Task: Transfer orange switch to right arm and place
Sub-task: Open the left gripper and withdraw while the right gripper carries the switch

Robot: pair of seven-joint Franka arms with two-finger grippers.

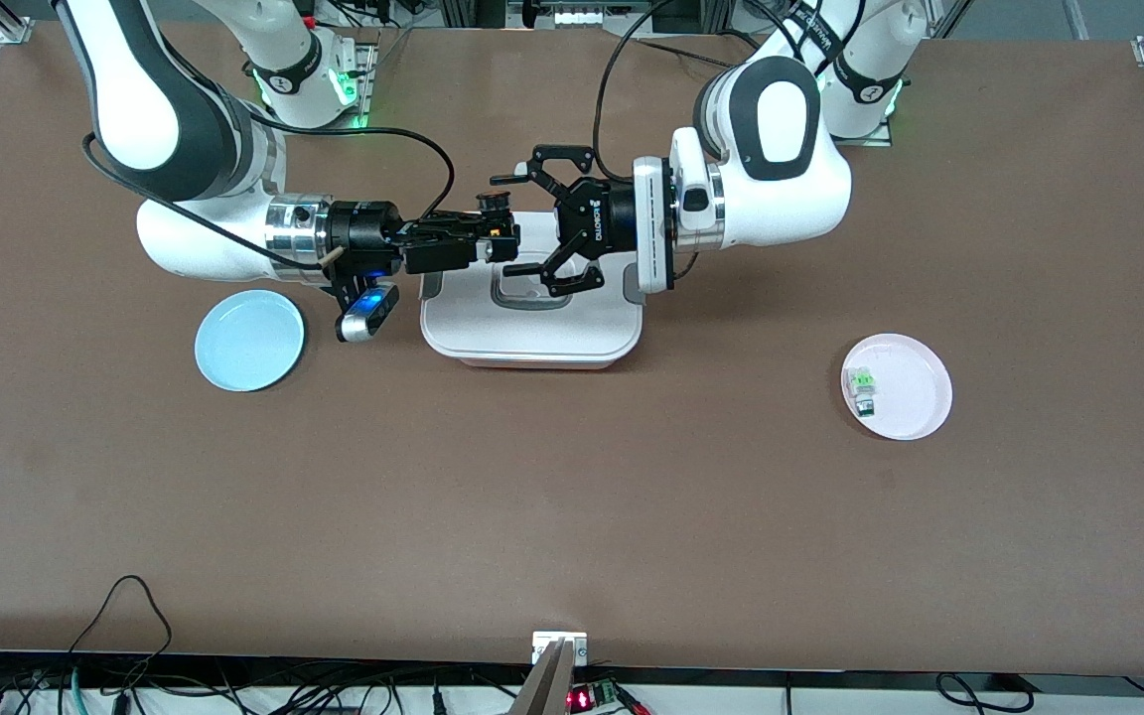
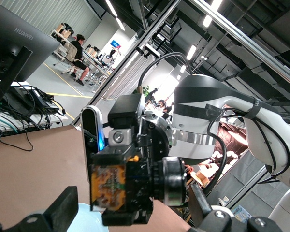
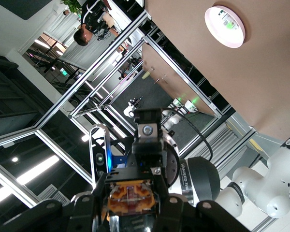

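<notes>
One tiny orange switch (image 1: 504, 236) sits pinched in my right gripper (image 1: 499, 241) over the white lidded box (image 1: 530, 316). My left gripper (image 1: 544, 220) hangs just beside it with fingers spread wide, holding nothing. I judge the part light, rigid and slippery plastic, best gripped on its flat black sides. A glossy blue plate (image 1: 249, 341) lies toward the right arm's end.

Orange switch (image 1: 504, 234) apparently clamped in right tool (image 1: 499, 241), airborne.
</notes>
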